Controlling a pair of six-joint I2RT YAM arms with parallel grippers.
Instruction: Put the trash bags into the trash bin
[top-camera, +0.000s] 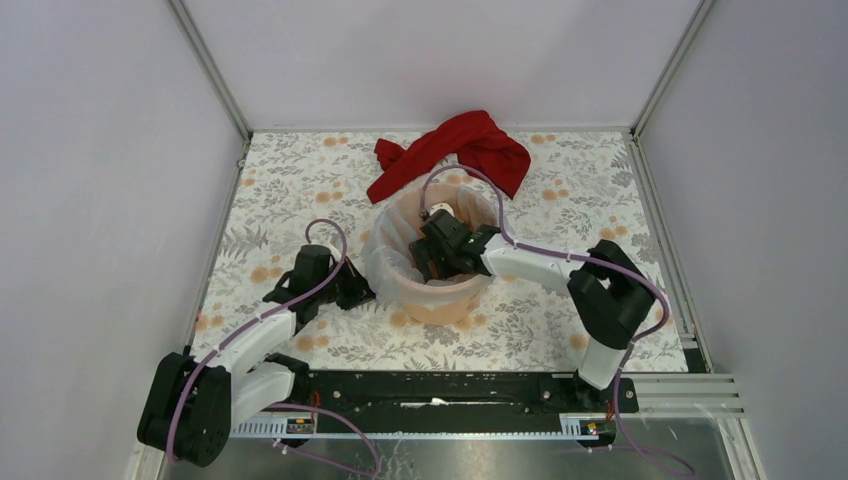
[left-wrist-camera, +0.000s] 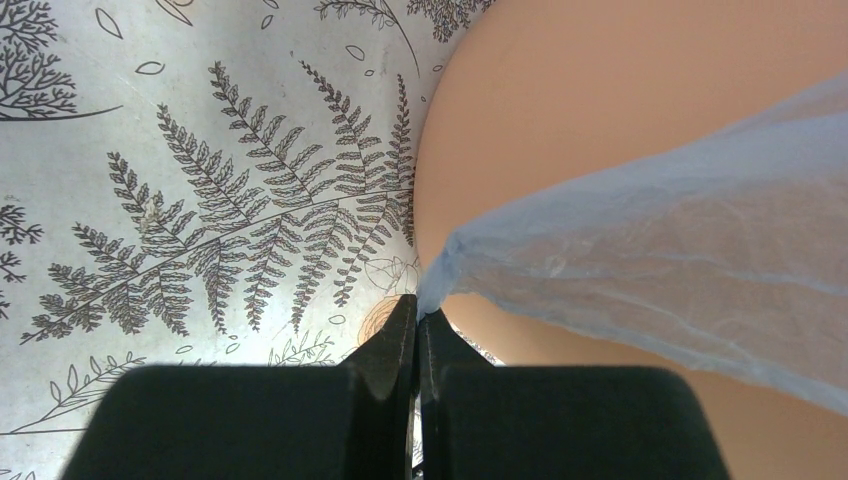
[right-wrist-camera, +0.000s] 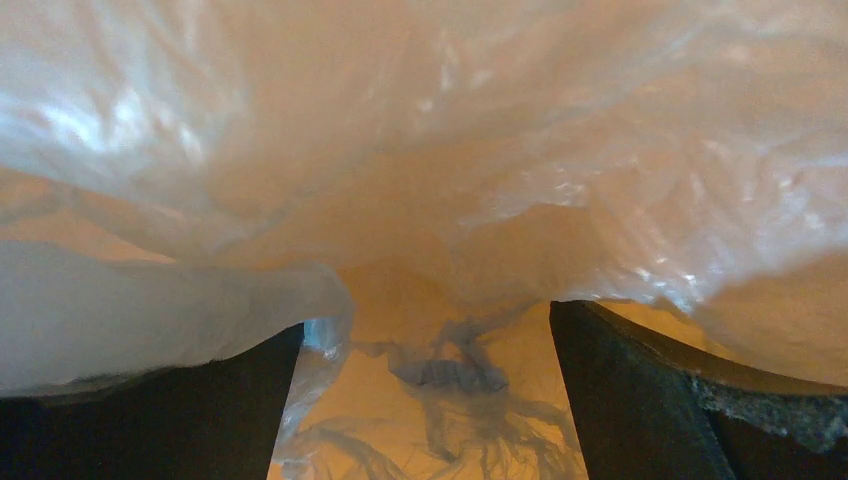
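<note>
The orange trash bin (top-camera: 445, 298) stands mid-table with the pale blue trash bag (top-camera: 385, 240) lining it and folded over its rim. My left gripper (top-camera: 360, 290) is at the bin's left outer wall (left-wrist-camera: 600, 110), shut on the hanging bag edge (left-wrist-camera: 640, 250). My right gripper (top-camera: 440, 255) is down inside the bin, open. Its fingers (right-wrist-camera: 640, 390) are spread among the bag film (right-wrist-camera: 420, 150), and the gathered bag bottom (right-wrist-camera: 450, 375) shows between them.
A red cloth (top-camera: 460, 150) lies behind the bin at the back of the floral table cover (top-camera: 290, 190). White walls and metal frame posts stand on three sides. A black rail runs along the near edge.
</note>
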